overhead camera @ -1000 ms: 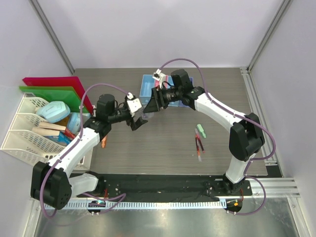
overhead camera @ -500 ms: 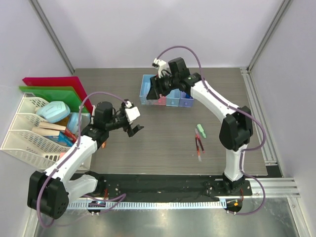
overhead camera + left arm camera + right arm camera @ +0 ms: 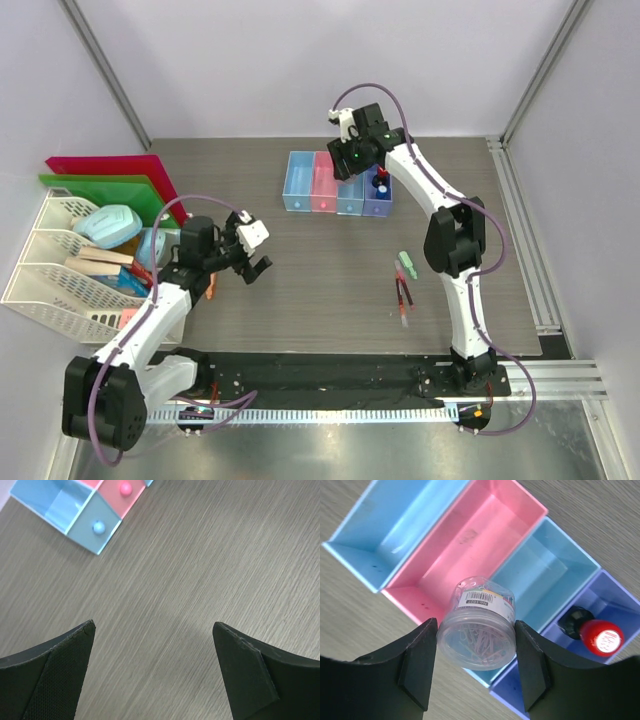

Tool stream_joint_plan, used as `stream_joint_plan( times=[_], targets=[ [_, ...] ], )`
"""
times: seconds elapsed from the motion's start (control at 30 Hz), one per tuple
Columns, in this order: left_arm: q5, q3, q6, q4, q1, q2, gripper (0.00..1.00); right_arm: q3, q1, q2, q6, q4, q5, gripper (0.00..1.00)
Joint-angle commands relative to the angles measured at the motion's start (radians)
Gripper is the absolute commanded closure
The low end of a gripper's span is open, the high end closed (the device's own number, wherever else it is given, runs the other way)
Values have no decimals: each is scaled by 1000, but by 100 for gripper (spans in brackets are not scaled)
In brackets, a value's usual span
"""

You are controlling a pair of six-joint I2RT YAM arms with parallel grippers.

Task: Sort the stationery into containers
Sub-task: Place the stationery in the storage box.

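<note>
From above, the right gripper (image 3: 352,160) hangs over the row of boxes (image 3: 298,185); its load seems hidden there. The left gripper (image 3: 155,672) gapes wide over the table (image 3: 200,580), holding nothing. At the right wrist the jaws clamp a jar of paper clips (image 3: 477,630) between them, above the wall joining the pink box (image 3: 470,535) and a blue box (image 3: 545,575); centre it over one box before releasing.

Right wrist view: barcode sticker (image 3: 479,598) on the side of the clear paper-clip tub (image 3: 476,640). Bars, with a short line of print beside them, possibly "No.1027"; too small to be sure. Top of the red bottle cap (image 3: 601,638) in the purple box (image 3: 612,602): pale marks, illegible.
</note>
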Motion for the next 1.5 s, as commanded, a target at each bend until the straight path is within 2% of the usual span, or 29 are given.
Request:
stream_joint_plan(
  times=[0.0, 0.27, 0.87, 0.97, 1.07, 1.17, 1.23, 1.27, 1.47],
  targets=[
    [20, -25, 1, 23, 32, -21, 0, 61, 0, -8, -37, 22, 72, 86],
    [40, -60, -14, 40, 47, -29, 0, 85, -4, 49, -81, 44, 153, 86],
    [54, -74, -12, 40, 61, -26, 0, 99, -4, 116, -95, 47, 167, 85],
    [53, -74, -8, 37, 61, -24, 0, 98, -4, 119, -98, 47, 167, 74],
    [59, -75, -9, 39, 61, -23, 0, 98, -3, 115, -101, 47, 167, 50],
    [60, -75, -11, 39, 61, -21, 0, 99, -4, 108, -104, 49, 165, 36],
    [63, -75, -11, 39, 61, -20, 0, 101, -4, 104, -104, 52, 164, 32],
    [66, -77, -12, 40, 61, -20, 0, 102, -4, 102, -106, 53, 167, 26],
    [74, -77, -15, 45, 61, -17, 0, 104, -4, 85, -104, 58, 167, 18]
  ],
)
